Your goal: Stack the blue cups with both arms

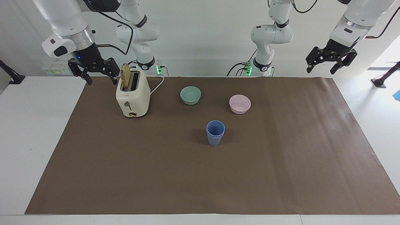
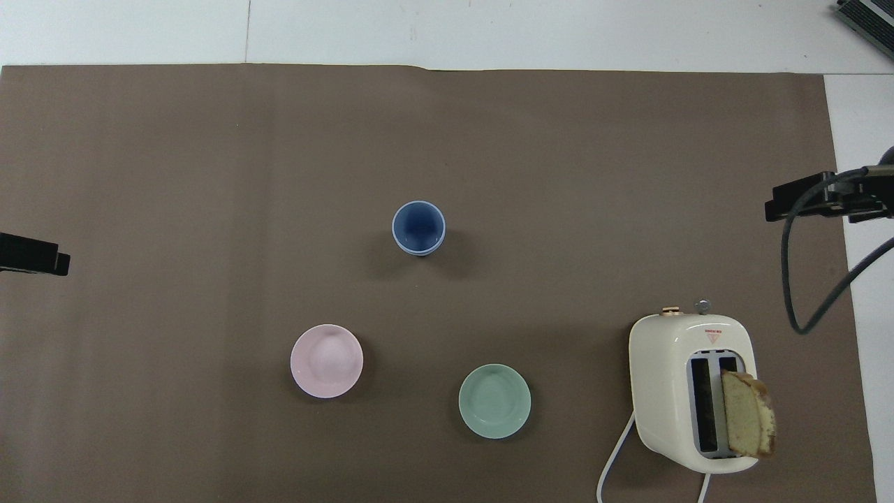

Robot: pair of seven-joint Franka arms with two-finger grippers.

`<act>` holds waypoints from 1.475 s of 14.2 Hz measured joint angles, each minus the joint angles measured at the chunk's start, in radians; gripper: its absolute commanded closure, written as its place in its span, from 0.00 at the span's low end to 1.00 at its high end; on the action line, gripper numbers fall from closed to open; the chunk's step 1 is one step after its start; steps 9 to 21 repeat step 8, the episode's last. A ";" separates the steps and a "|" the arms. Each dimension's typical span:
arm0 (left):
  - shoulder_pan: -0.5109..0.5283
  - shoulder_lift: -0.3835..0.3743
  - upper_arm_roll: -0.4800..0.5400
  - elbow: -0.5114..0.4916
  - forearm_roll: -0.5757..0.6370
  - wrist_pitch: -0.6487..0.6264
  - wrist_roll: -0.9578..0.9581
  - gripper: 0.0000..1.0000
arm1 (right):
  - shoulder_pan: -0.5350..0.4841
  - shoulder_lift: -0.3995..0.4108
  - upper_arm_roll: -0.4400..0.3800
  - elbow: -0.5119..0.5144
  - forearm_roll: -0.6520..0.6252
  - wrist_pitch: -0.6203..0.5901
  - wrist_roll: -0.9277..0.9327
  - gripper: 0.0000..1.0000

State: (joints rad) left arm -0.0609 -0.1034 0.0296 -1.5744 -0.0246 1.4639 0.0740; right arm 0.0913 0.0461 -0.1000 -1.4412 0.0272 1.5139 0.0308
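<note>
The two blue cups (image 1: 215,132) (image 2: 418,227) stand upright near the middle of the brown mat, one nested inside the other, with nothing touching them. My right gripper (image 1: 101,81) (image 2: 803,199) hangs open and empty in the air over the mat's edge at the right arm's end, beside the toaster. Over the middle of the mat's edge at the left arm's end, my left gripper (image 1: 321,70) (image 2: 33,253) is raised high, open and empty; that arm waits.
A cream toaster (image 1: 132,98) (image 2: 691,391) with a slice of bread (image 1: 125,77) sticking out of a slot stands toward the right arm's end. A mint-green bowl (image 1: 190,95) and a pink bowl (image 1: 240,104) sit nearer the robots than the cups.
</note>
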 measured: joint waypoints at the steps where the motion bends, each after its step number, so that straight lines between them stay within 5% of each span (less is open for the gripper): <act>1: 0.000 0.000 0.000 0.000 0.000 0.000 0.000 0.00 | -0.006 -0.002 0.000 0.000 0.000 -0.001 0.000 0.00; 21: 0.000 0.000 0.000 0.000 0.000 0.000 0.000 0.00 | -0.013 -0.014 0.004 -0.012 0.000 -0.020 0.000 0.00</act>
